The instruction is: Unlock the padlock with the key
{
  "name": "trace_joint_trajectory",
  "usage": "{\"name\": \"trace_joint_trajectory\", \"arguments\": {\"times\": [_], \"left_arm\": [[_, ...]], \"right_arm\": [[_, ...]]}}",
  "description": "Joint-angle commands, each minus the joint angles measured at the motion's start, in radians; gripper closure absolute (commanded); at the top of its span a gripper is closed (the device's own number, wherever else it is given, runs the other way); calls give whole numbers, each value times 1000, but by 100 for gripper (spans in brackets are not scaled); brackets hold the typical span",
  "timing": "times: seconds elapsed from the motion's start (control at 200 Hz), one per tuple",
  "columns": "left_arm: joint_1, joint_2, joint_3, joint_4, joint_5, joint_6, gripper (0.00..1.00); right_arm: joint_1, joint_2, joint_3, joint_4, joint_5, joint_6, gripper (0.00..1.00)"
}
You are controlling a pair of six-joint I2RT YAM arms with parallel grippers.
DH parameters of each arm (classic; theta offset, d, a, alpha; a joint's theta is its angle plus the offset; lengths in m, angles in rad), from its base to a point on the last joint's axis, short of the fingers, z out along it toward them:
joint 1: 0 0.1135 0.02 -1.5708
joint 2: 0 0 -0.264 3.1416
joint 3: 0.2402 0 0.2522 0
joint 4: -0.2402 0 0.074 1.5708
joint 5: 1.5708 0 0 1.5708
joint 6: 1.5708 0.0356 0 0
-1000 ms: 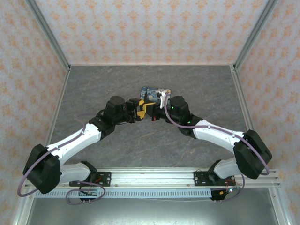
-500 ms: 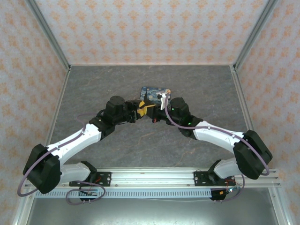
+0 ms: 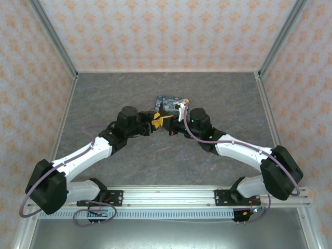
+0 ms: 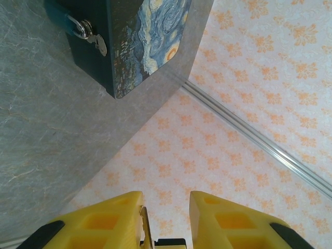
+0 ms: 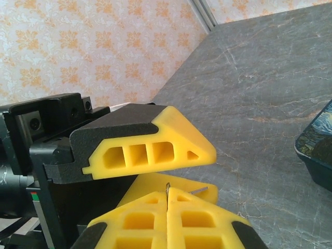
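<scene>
Near the middle of the tabletop (image 3: 104, 104), slightly toward its far edge, meeting tip to tip with both arms, just on the near side of the swirl-painted tin (image 3: 170, 102). Pinching with the right gripper (image 5: 167, 199) a thin metal piece (image 5: 167, 188), poking up from the seam of the tightly pressed fingers; probably the key or its ring, but too thin to say for sure. Holding the left gripper (image 4: 166, 196) partly spread, with open gap between the yellow fingers and only a slim metal sliver (image 4: 143, 218) at the inner side of one; seems to grip nothing. Seeing on the tin the padlock's silver shackle (image 4: 89, 35), on the side turned to the left wrist camera. Judging the task as early to middle: key perhaps already in hand, nothing more confirmed. Left to do, by this judgement: find the keyhole, push the key in, turn, free the shackle
</scene>
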State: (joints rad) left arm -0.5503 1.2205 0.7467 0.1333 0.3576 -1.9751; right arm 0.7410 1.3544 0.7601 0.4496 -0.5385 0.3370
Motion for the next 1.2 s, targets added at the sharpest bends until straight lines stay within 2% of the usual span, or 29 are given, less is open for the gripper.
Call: {"name": "trace_joint_trajectory", "arguments": {"times": [0.0, 0.741, 0.916, 1.116, 1.191], "left_arm": [[-6, 8, -15, 23, -20, -14, 70], [-6, 11, -21, 25, -19, -16, 80], [-5, 11, -21, 22, -20, -16, 87], [-5, 7, -21, 14, -18, -8, 100], [-6, -1, -12, -8, -29, 28, 100]], "right_arm": [[8, -30, -12, 26, 6, 8, 100], [8, -47, -16, 17, 14, 10, 100], [7, -45, -16, 14, 13, 10, 100], [8, -50, -19, 3, 24, 9, 100], [8, -61, -18, -18, 42, 7, 100]]}}
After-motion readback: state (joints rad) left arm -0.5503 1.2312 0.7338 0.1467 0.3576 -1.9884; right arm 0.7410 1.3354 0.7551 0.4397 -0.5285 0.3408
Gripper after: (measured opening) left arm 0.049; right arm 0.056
